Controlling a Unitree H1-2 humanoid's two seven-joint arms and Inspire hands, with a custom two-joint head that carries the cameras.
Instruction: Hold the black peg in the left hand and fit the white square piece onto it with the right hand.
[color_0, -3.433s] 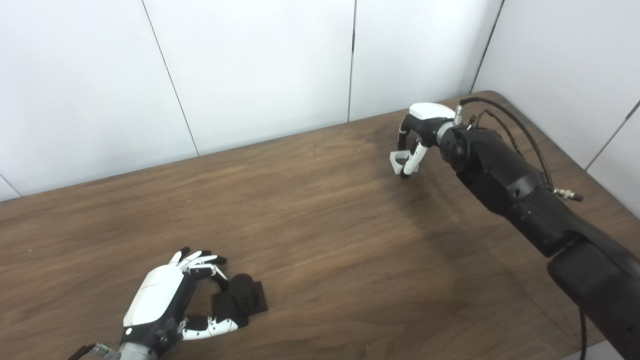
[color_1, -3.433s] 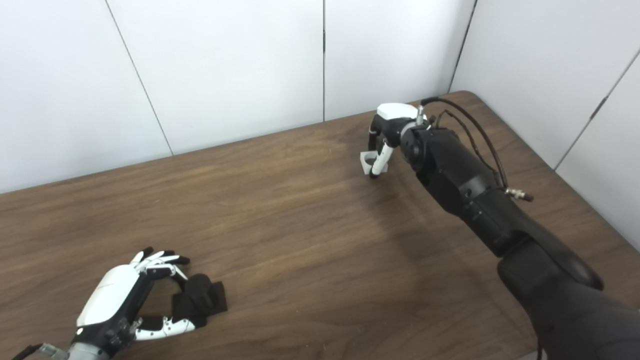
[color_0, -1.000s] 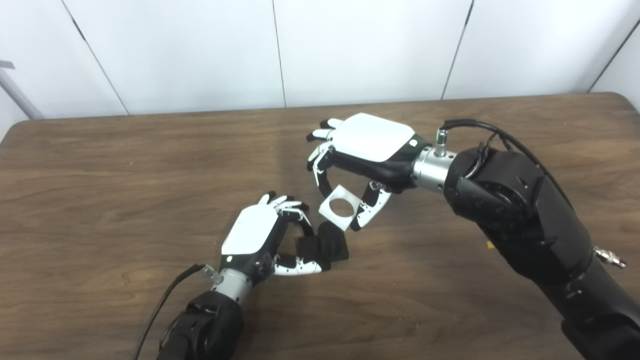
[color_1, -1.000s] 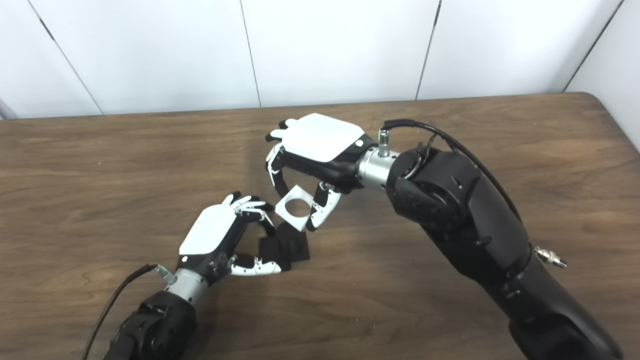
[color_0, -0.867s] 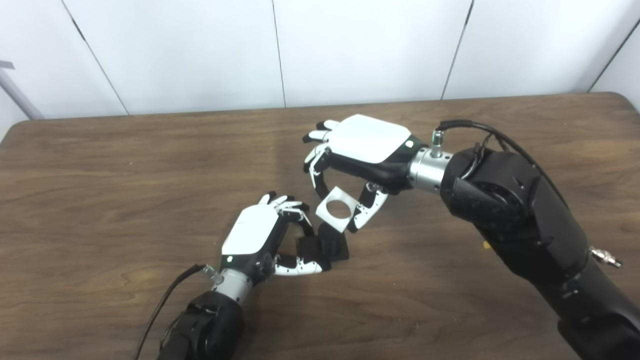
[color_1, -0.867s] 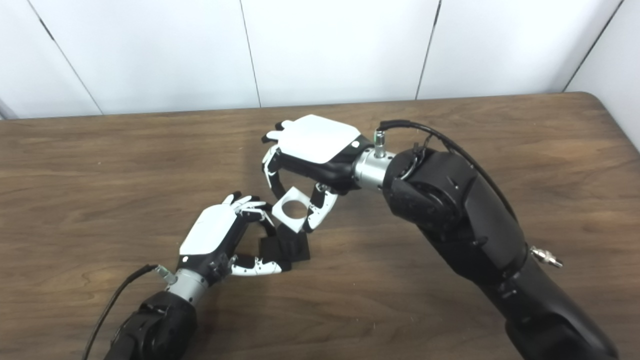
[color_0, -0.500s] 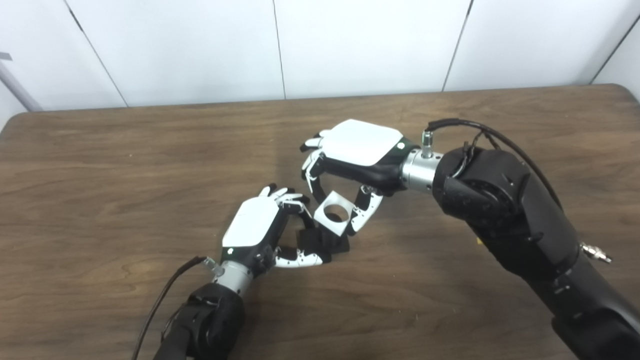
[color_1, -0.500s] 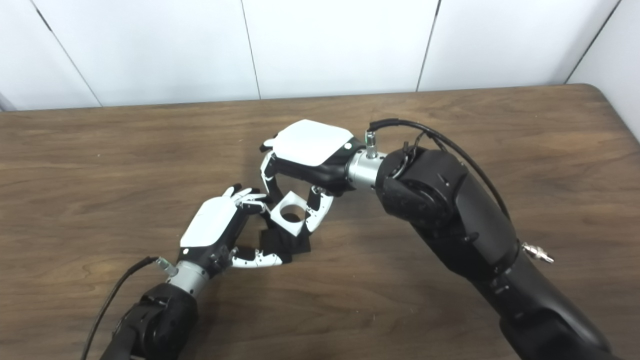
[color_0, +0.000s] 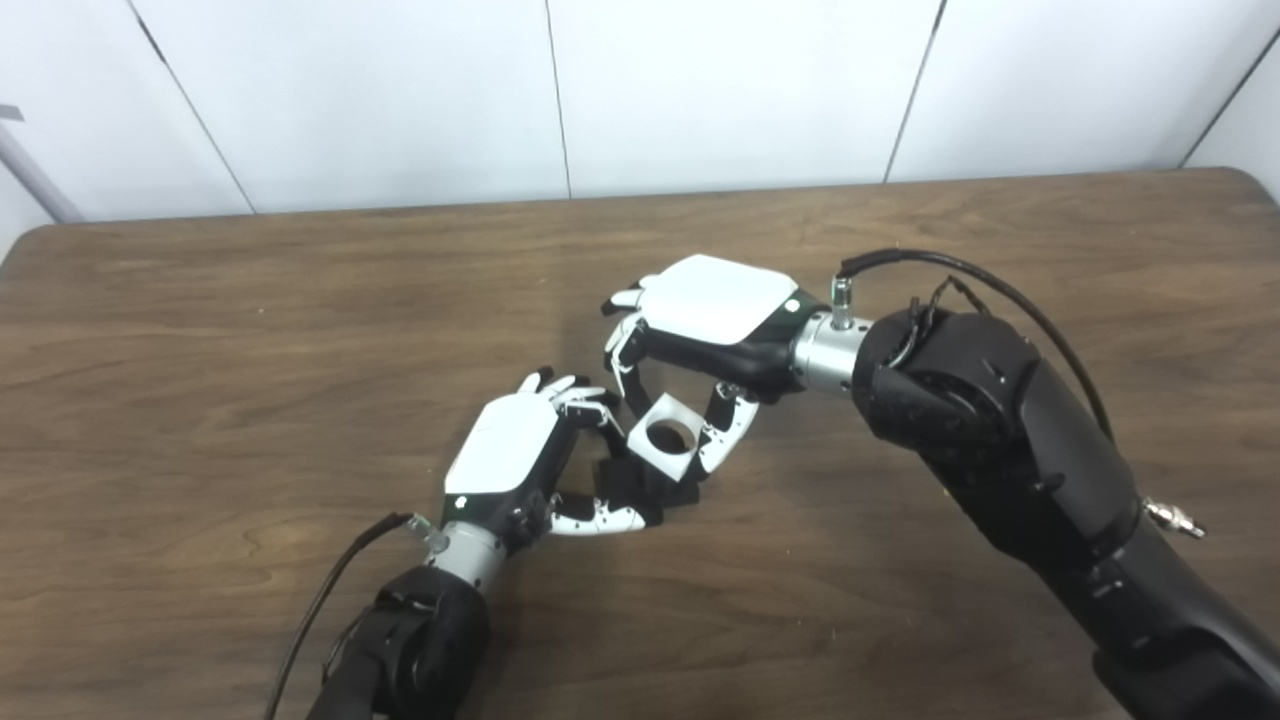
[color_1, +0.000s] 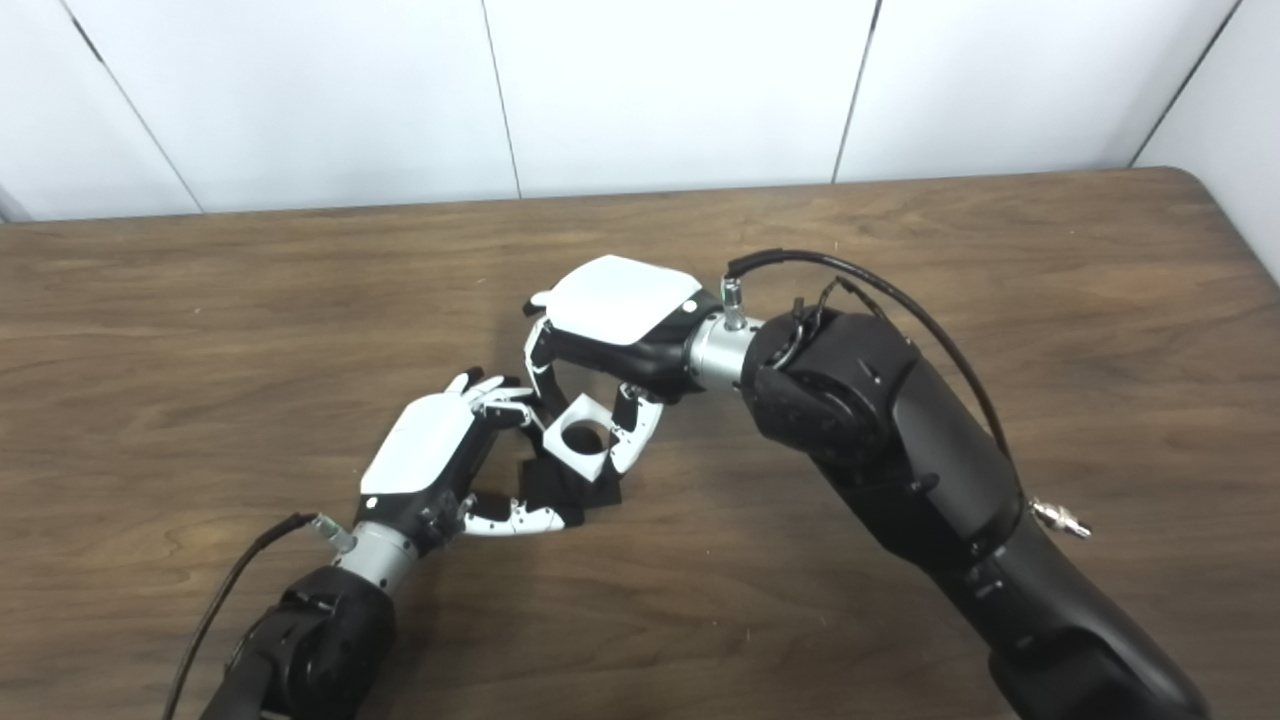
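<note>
A: Left robot hand (color_0: 510, 455), palm down, white shell on the back, fingers and thumb curled around the black peg (color_0: 640, 487). Grasping it low on the bench (color_0: 200, 330), square black base flat on the wood or nearly so; contact not clear.

B: And the right robot hand (color_0: 705, 320)?

A: Arched from above, pinching the white square piece (color_0: 665, 447) between fingers on the far edge and thumb on the near edge. Closed firmly on it. Piece tilted, round hole facing up and toward the cameras, sitting right over the peg's top and touching or almost touching the left fingertips (color_0: 575, 392).

B: Any difference between the two eyes?

A: Little. Left eye view: dark through the hole, peg base showing below and to the right of the piece. Right eye view: more of the piece's (color_1: 580, 438) thick side wall, a blocky white slab, plus the black base corner (color_1: 600, 490) poking out beneath. Neither settles whether the peg has entered the hole.

B: Surfaces?

A: Matte black peg, smooth white plastic piece, glossy white hand shells, dark brown wood grain, pale panelled wall (color_0: 730, 90) behind.
</note>
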